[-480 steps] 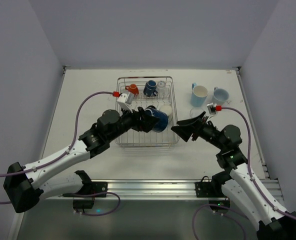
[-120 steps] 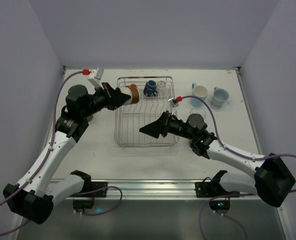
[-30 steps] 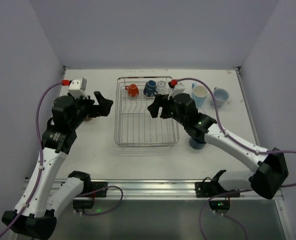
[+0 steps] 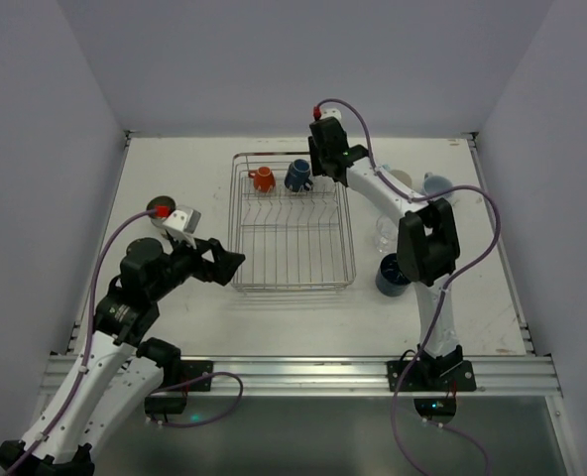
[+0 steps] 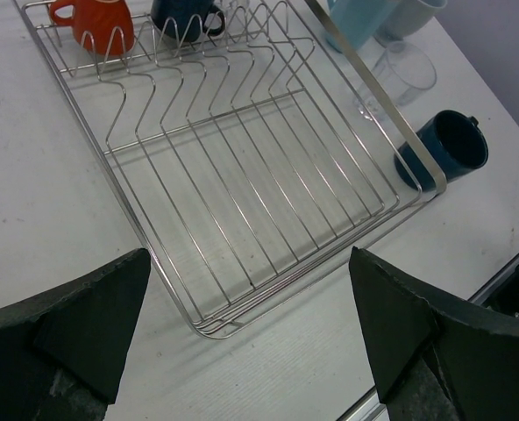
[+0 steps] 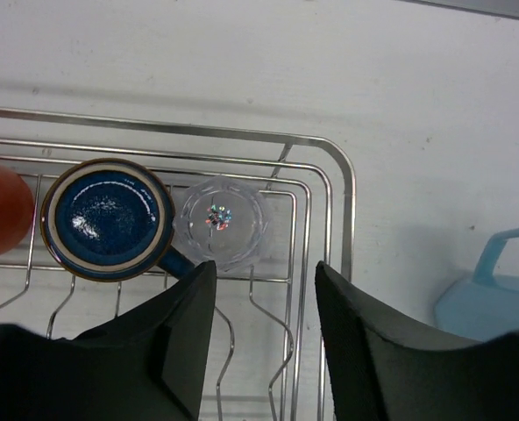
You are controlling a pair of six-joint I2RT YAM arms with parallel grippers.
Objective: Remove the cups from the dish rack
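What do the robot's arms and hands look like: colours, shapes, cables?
The left arm and right arm: white links, black joints. A lilac cable runs to each wrist, ending in a red plug. The left hand and right hand are black, with two wedge-shaped fingers.

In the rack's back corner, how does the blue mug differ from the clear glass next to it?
The blue mug is opaque, the clear glass see-through. The mug has a handle, the glass none. The mug looks wider than the glass. Both sit side by side in the rack.
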